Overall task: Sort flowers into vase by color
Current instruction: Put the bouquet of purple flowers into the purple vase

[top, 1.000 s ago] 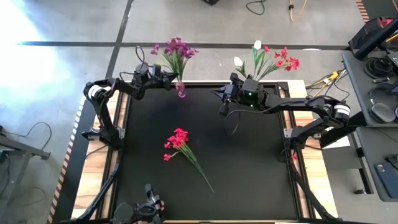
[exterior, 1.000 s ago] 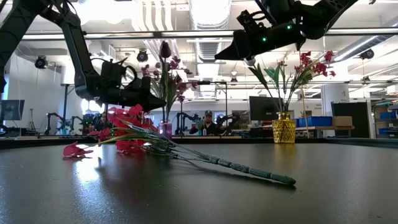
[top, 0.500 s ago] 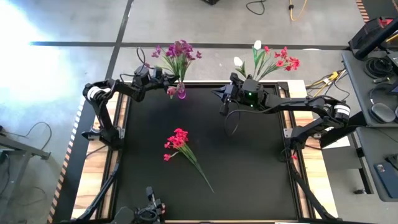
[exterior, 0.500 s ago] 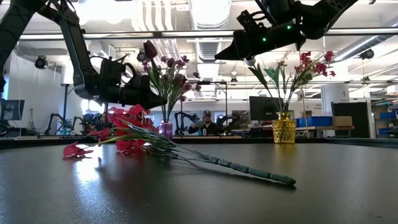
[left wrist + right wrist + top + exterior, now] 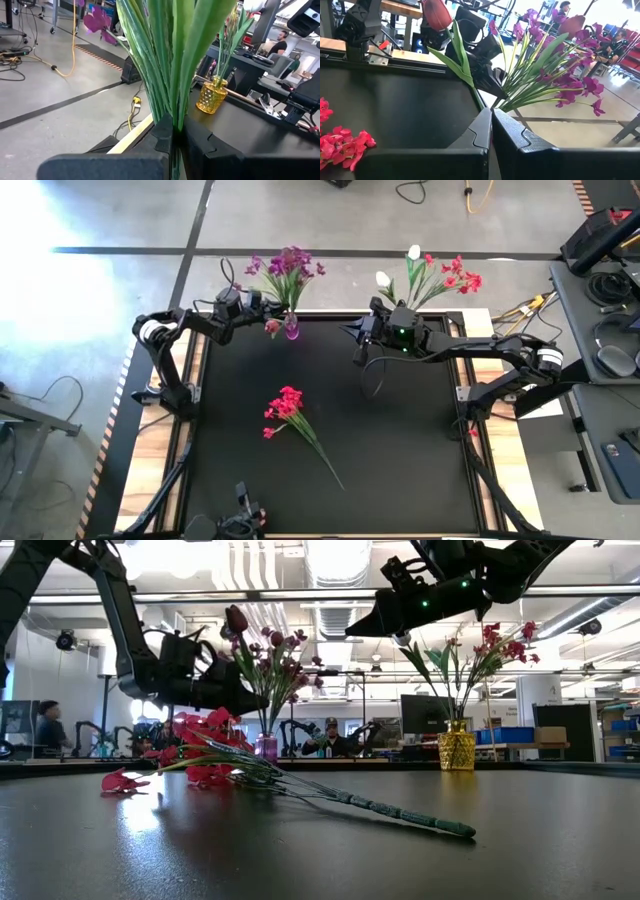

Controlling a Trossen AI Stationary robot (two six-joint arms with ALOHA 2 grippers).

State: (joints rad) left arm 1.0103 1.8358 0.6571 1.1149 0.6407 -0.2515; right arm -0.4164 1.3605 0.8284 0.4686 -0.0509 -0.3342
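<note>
Flowers lay and stood in three places on the black surface [image 5: 400, 440]. Nearest the low camera, a red bunch [image 5: 285, 407] lay on its side, its long stem [image 5: 380, 808] trailing away, well apart from both grippers and nearer the viewer than either.

Farther back, the left gripper [image 5: 176, 131] was pressed together on the green stems of the purple bunch [image 5: 287, 264], pinching them just above the small purple vase [image 5: 291, 330]. The stems already stood in that vase, with the blooms fanning up and beyond the fingers. The left arm reached in low and nearly level from its side of the surface.

To finish this placement well, the gripper should probably spread slowly and back straight out along its own line, so the leaning stems settle without tipping the light vase.

The right gripper [image 5: 491, 125] hovered raised over the far edge, its fingers closed on nothing. The gold vase [image 5: 456, 752] holding red and white flowers [image 5: 432, 272] stood just beyond it. That arm stretched in level from the right side.
</note>
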